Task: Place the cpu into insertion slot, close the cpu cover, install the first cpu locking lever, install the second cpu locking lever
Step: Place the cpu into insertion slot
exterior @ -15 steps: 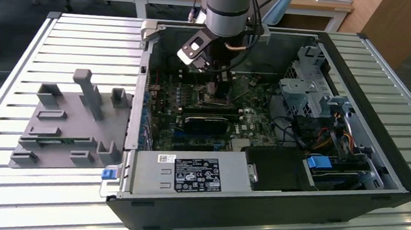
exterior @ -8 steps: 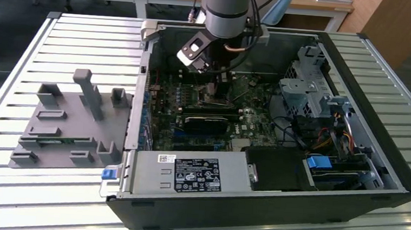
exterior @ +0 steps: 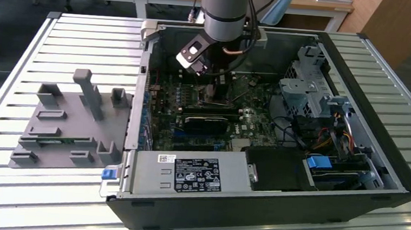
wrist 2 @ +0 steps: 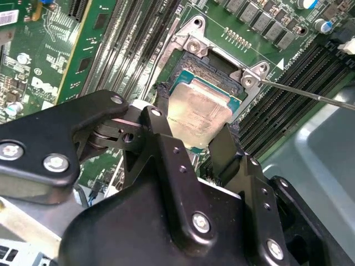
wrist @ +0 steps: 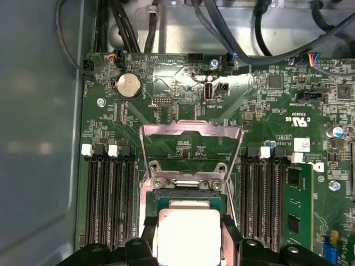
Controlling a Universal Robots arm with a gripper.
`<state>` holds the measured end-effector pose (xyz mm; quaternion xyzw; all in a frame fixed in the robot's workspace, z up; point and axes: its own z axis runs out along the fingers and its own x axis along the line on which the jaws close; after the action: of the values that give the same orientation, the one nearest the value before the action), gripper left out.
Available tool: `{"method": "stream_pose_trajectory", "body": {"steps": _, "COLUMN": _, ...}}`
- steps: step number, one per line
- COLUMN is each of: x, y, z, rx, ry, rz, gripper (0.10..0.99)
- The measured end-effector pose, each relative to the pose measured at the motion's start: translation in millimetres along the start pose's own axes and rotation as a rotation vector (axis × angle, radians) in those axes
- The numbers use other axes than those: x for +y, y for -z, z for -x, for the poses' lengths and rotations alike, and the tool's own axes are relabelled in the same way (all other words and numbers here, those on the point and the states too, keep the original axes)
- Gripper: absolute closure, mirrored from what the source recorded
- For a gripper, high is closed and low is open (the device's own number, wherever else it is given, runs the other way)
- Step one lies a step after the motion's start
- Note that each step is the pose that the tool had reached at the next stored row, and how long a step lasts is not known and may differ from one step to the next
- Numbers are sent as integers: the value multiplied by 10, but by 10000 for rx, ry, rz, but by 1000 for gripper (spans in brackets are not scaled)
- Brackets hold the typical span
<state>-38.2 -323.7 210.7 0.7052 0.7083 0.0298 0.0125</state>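
My gripper [wrist 2: 194, 126] is down inside the open computer case [exterior: 375, 175], shut on the cpu [wrist 2: 201, 111], a pale silvery square chip. One black finger [wrist 2: 160, 119] lies against one edge of the chip and the other finger [wrist 2: 226, 145] against the opposite edge. The cpu [wrist: 188, 233] sits right over the insertion slot [wrist: 188, 193], whose dark rim shows beyond it; whether it is seated I cannot tell. The cpu cover [wrist: 191, 129], a silvery frame, stands swung open behind the slot. A thin locking lever [wrist 2: 310, 95] sticks out free beside the slot.
Black memory slots [wrist: 108, 194] run on both sides of the socket. A black block [exterior: 209, 120] and the power supply [exterior: 186, 174] lie nearer in the case, a drive cage [exterior: 308, 95] at the exterior view's right. A grey fixture tray [exterior: 67, 121] sits outside on the slatted table.
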Motion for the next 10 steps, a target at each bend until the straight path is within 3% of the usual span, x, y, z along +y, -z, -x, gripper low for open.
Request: {"method": "stream_pose_trajectory", "body": {"steps": 10, "x": -16, "y": -87, "z": 1, "rx": 1, "ry": 6, "rz": -1, "gripper": 549}}
